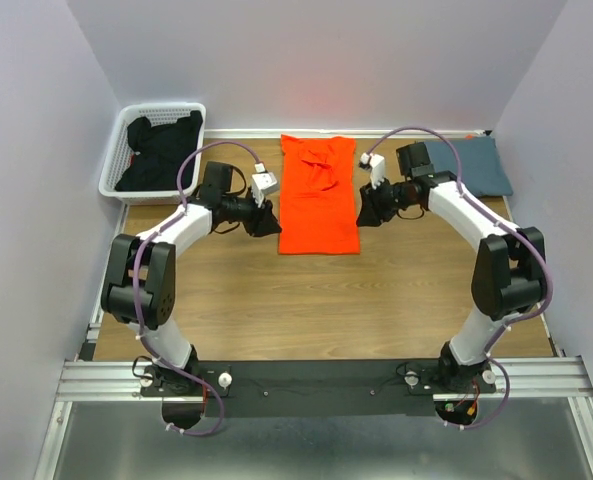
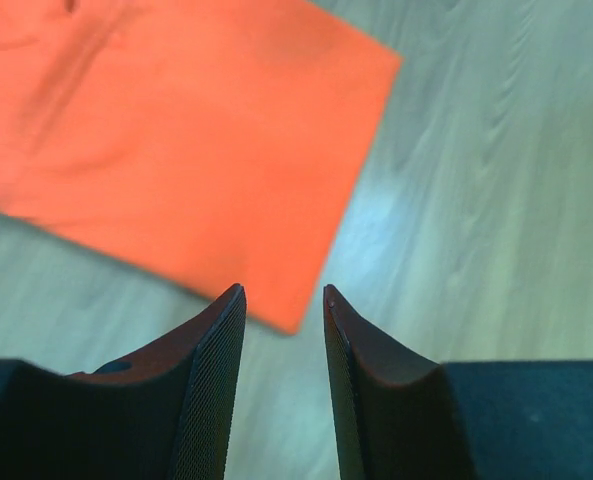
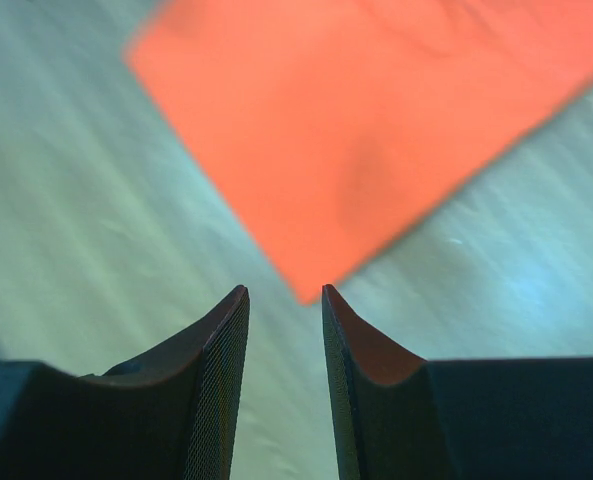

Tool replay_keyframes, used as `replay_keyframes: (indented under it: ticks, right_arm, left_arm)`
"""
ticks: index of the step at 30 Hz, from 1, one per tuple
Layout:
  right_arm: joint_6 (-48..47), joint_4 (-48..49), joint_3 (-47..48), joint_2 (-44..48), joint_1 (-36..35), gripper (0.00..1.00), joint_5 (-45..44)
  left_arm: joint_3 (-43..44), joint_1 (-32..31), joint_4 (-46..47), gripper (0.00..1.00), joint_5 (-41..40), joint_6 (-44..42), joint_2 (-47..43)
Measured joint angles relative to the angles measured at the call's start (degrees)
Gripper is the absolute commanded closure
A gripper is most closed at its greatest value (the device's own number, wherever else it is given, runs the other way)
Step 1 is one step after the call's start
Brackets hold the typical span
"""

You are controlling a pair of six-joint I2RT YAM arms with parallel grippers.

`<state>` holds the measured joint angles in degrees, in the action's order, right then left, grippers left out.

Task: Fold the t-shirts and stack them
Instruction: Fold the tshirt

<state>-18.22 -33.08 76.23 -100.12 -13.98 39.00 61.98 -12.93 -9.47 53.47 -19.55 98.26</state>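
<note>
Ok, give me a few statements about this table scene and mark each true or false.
1. The bright orange cloth t-shirt lies on the wooden table. True.
2. The left fingers clamp it. False: they stand apart, empty, short of its corner.
3. The slate blue-grey folded t-shirt sits on the orange one. False: it lies apart at the far right.
4. The white plastic basket holds dark cloth. True.

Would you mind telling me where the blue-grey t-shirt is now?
In the top view the blue-grey t-shirt lies at the far right corner of the table, behind the right arm.
</note>
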Motion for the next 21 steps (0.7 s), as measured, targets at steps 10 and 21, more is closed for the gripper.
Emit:
replay_keyframes:
  ticks: [10,21]
  right_arm:
    - [-16.8,2.0,-6.1,-0.7,-6.4,0.57,-16.3]
    - [-26.2,6.8,-10.5,-1.2,-11.4,0.53,-20.3]
  left_arm:
    - [-5.1,-5.4,-7.4,0.55,-11.7,-34.7,-3.4]
    - [-5.5,-13.2,-7.0,0.55,-19.3,-47.3,-1.4]
